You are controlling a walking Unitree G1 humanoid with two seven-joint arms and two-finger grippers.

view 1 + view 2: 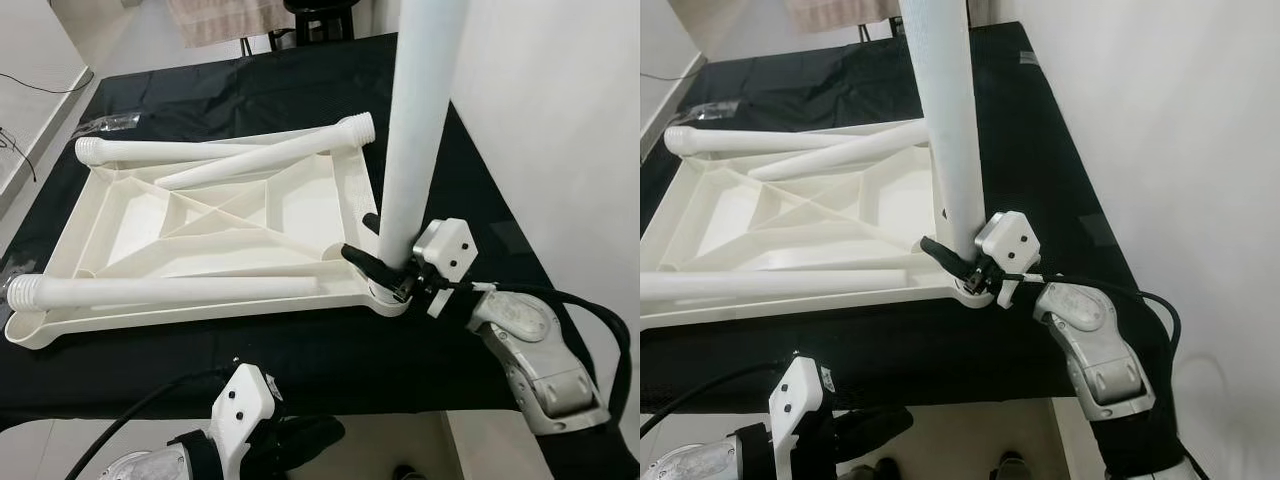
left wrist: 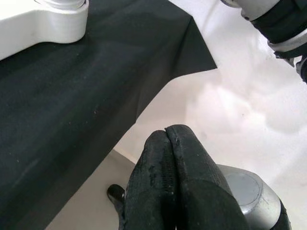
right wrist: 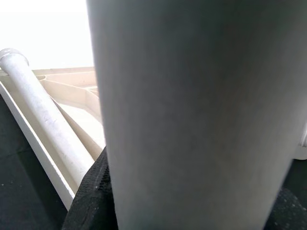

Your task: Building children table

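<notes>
Upright leg [image 1: 420, 120] runs out of the top of the head views, so its upper end is cut off. Its foot sits in the near right corner socket of the upside-down tabletop [image 1: 140, 225], which lies on the black-covered worktop [image 1: 300, 350]; the joint is partly hidden by the right gripper [image 1: 385, 250], clamped around the leg's base. Right wrist view is mostly grey leg surface, close and blurred, with a lying leg [image 3: 45, 120] beside. Three loose legs rest lengthwise across the tabletop. Left gripper [image 2: 165, 143], fingers pressed together, hangs below the worktop's near edge.
</notes>
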